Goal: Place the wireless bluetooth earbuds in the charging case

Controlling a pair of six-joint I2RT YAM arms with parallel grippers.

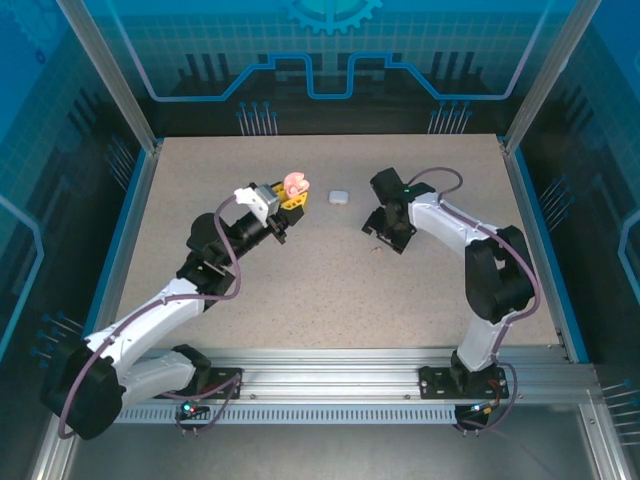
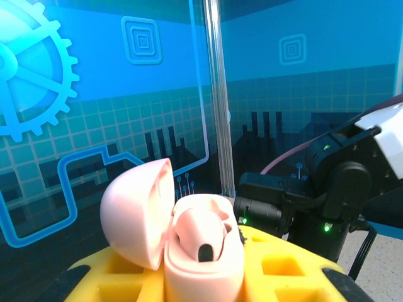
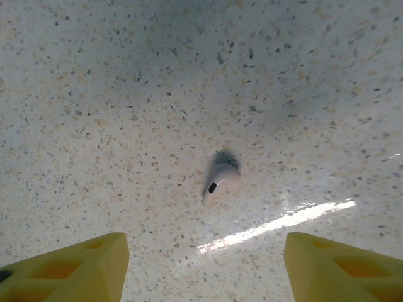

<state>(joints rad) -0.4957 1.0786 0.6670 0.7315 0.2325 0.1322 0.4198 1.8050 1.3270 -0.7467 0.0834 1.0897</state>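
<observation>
**Left end effector.** In the top external view we find the left gripper (image 1: 293, 196) at 11 o'clock from the middle of the table (image 1: 330, 290). Its yellow fingers (image 2: 296, 267) are pressed together on the base of the pink charging case (image 1: 294, 182) and hold it clear of the table surface. In the left wrist view the case stands upright. Its lid (image 2: 137, 212) is hinged back and leans toward 10 o'clock. We see one pink rounded form, the seated earbud (image 2: 203, 242), in the case body, with a dark oval facing the camera. We cannot tell whether a second well is filled.

**Right end effector.** The right gripper (image 3: 204, 255) sits at 3 o'clock from the table middle, pointed down at the surface. In the right wrist view its two yellow fingertips (image 3: 75, 267) are spread wide apart and pinch nothing.

**Task item on the table.** The loose earbud (image 3: 220, 178), pale pinkish-tan, lies on the speckled surface at 12 o'clock from the gap between the right fingertips. It is apart from both of them. Its stem points toward 7 o'clock and ends in a pale tip.

**Other item.** A small white case (image 1: 339, 196), closed, rests on the table at 4 o'clock from the pink case. It is well apart from the pink case and not touching it.
</observation>
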